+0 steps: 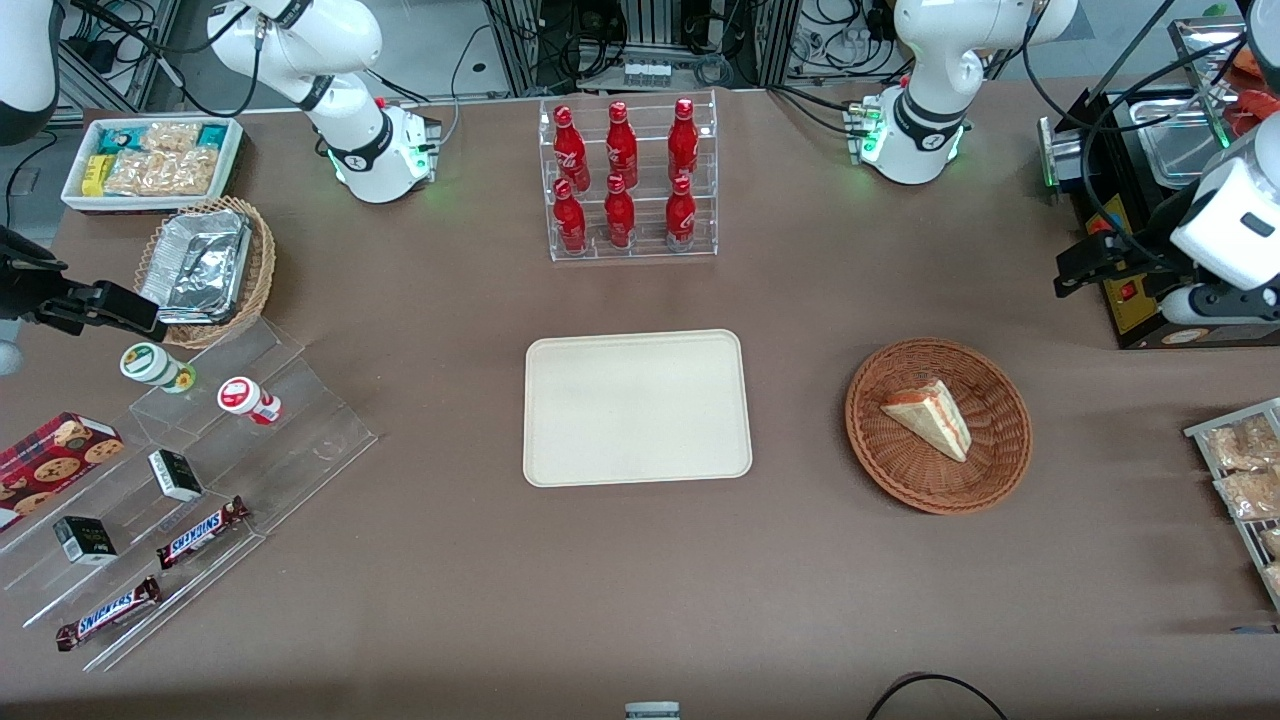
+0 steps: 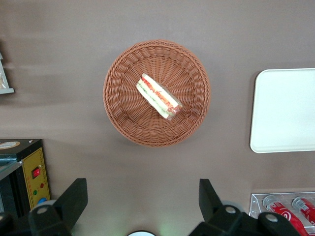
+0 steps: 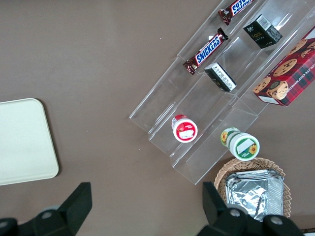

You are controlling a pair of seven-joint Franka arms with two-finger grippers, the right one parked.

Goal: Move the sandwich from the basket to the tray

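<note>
Below my left arm's gripper (image 2: 140, 206), whose two dark fingers stand wide apart with nothing between them, lies the round, shallow, reddish-brown woven wicker basket (image 2: 120, 110). I judge that I hold the gripper high and away from the basket so that the wrist camera takes in the whole bowl before any descent; the reach has not yet begun.

The small triangular wedge of white-bread sandwich (image 2: 158, 96) rests near the basket's middle, well apart from the fingers, lying on one flat face with its cut edge turned upward. Along that edge run red, pink and green filling layers between pale bread. It appears to be wrapped in clear film, though I cannot be sure. Being soft, it will probably need a gentle closing across its narrow thickness.

Well to one side of the gripper, on the brown tabletop (image 1: 450, 560), sits the flat cream-beige rectangular tray with rounded corners (image 1: 637, 408), bare and apart from the basket. It is placed, I judge, as the open destination. In the front view the basket (image 1: 905, 480) lies toward the working arm's end.
</note>
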